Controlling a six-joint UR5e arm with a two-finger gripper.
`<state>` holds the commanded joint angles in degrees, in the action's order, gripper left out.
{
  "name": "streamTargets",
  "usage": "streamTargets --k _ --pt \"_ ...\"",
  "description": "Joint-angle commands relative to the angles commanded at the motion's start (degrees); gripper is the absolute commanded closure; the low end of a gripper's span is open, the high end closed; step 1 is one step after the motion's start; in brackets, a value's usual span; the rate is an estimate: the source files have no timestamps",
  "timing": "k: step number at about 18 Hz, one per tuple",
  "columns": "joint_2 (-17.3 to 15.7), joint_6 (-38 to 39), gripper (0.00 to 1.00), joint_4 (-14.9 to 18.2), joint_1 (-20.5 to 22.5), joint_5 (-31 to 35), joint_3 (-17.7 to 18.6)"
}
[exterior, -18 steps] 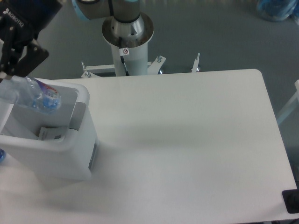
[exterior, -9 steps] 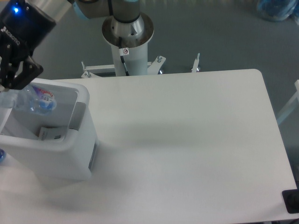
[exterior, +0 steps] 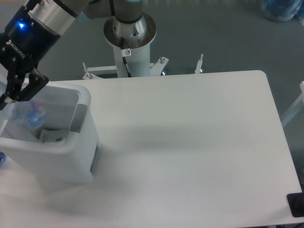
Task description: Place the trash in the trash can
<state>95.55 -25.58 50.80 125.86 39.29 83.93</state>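
Observation:
The trash can (exterior: 71, 159), white and boxy, stands at the table's left edge with its top open. My gripper (exterior: 21, 90) hovers over its opening, fingers (exterior: 37, 81) spread apart. The clear water bottle (exterior: 27, 116), blurred, lies below the fingers inside the can, with its red-and-blue label faintly visible. Nothing appears to be clamped between the fingers. A thin clear plastic bag with a white printed label (exterior: 51, 137) rests inside the can near its front wall.
The arm's pedestal (exterior: 129, 35) stands behind the white table (exterior: 190, 142). A black object (exterior: 296, 205) sits at the table's near right corner. A small blue thing (exterior: 1, 159) shows left of the can. A bluish bag (exterior: 281, 9) lies on the floor, far right.
My gripper has come down over the can's opening. The bottle, which hung from the fingers above the rim, now sits lower, inside the can.

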Motion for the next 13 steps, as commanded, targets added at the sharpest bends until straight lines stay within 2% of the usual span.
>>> streamTargets --k 4,6,13 --pt "-2.3 0.0 0.01 0.0 0.7 0.0 1.4" --pt "-3.6 0.0 0.00 0.2 2.4 0.0 1.9" --pt "-4.1 -1.7 0.00 0.5 15.3 0.5 3.1"
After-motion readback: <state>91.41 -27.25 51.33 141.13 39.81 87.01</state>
